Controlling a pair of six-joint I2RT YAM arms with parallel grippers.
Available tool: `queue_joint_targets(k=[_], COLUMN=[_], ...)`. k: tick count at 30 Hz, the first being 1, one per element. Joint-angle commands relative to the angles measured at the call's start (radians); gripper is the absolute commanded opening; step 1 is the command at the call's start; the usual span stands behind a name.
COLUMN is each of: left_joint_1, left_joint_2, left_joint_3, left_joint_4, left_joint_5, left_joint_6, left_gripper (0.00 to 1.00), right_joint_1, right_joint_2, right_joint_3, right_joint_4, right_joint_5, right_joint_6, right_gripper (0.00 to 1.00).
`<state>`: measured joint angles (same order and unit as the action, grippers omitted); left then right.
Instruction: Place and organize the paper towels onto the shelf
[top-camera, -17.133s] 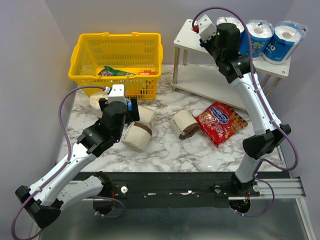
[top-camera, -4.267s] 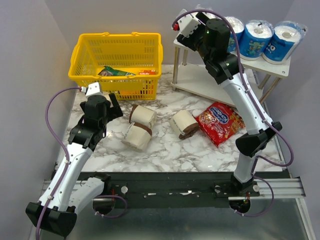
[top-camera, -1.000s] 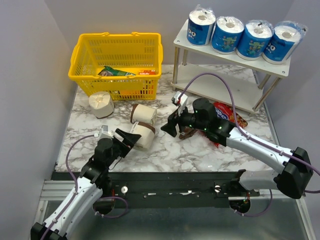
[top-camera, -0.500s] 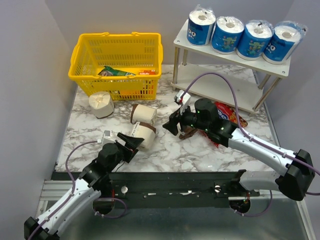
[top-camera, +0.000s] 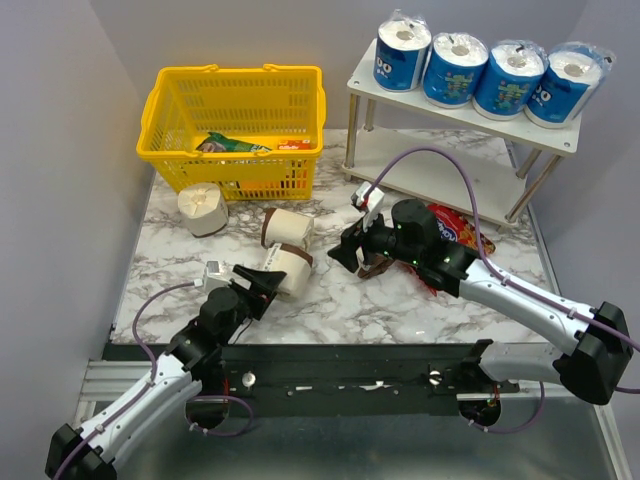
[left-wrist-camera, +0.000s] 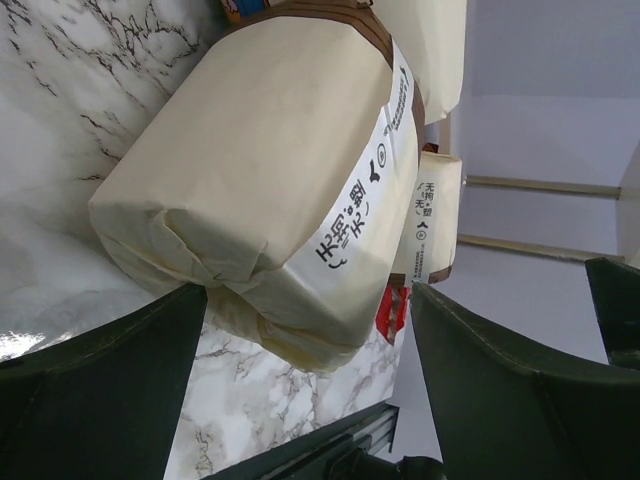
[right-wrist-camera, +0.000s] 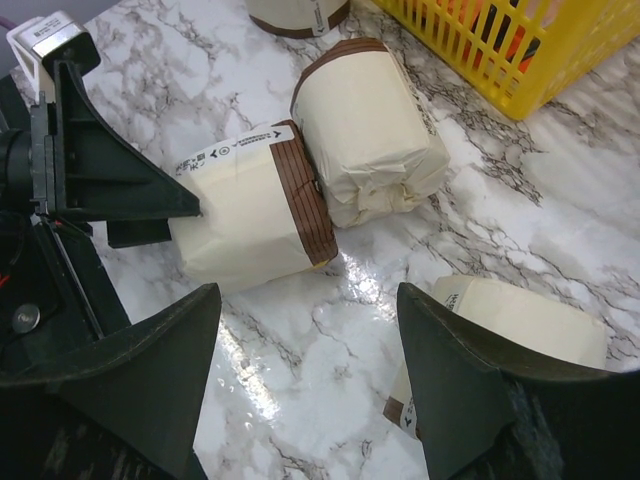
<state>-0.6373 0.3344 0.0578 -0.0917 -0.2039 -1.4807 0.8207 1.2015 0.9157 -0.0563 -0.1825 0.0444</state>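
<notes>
Target roll: cream roll with a brown band (top-camera: 285, 270), lying on its side on the marble table (top-camera: 330, 305), just ahead of the left gripper (top-camera: 262, 283); from the left wrist (left-wrist-camera: 270, 190) it fills the gap between the two dark fingers.
Direction from left gripper: roll lies straight in front, up and to the right in the overhead view; fingertips are level with its near, folded end.
Left gripper state: spread wide, but narrower than the roll, holding nothing; both fingers at the near end of the roll, contact not clear.
Long axis of roll: runs roughly away from the left gripper, folded end toward it, banded end away; the fingers do not yet straddle the curved sides.
Nearer arm: left, by my reading; it is the one lined up on this roll.
Right gripper (top-camera: 345, 252): open and empty, hovering well above a third cream roll (right-wrist-camera: 510, 320) beside the red snack bag (top-camera: 455, 235).
Neighbour: second cream roll (top-camera: 288, 227) touches the target at its far end, axis angled across it (right-wrist-camera: 365, 140).
Stray roll: one more cream roll (top-camera: 203, 207) near the yellow basket (top-camera: 235, 120).
Shelf (top-camera: 400, 175): four blue-wrapped rolls (top-camera: 480, 75) on the top board; lower board bare, well apart from the target.
Risk: closing may nudge the touching neighbour.
</notes>
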Motion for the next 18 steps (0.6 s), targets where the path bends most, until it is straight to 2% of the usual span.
queue_joint_targets(k=[1,9,14,18], left_joint_1=[-0.009,-0.018,-0.027,-0.03], left_joint_2=[0.015,-0.005,-0.035,-0.041], left_joint_3=[0.039,0.016,0.068,0.048], left_joint_4=[0.072,0.087,-0.026,-0.06], left_joint_5=[-0.055,-0.065,-0.088,-0.075], left_joint_6=[0.043,0.03,0.025,-0.041], left_gripper=[0.9,0.82,0.92,0.94], right_joint_1=[0.003,0.005,0.003,0.003], right_joint_2=[-0.017,-0.008,0.001,0.006], right_joint_3=[-0.015,-0.008,0.0,0.006], right_joint_4=[-0.014,-0.02,-0.036,-0.042], right_joint_5=[0.026,0.02,0.026,0.035], right_joint_6=[0.005,0.006,-0.001,-0.006], right_gripper=[0.79,0.79,0.79,0.79])
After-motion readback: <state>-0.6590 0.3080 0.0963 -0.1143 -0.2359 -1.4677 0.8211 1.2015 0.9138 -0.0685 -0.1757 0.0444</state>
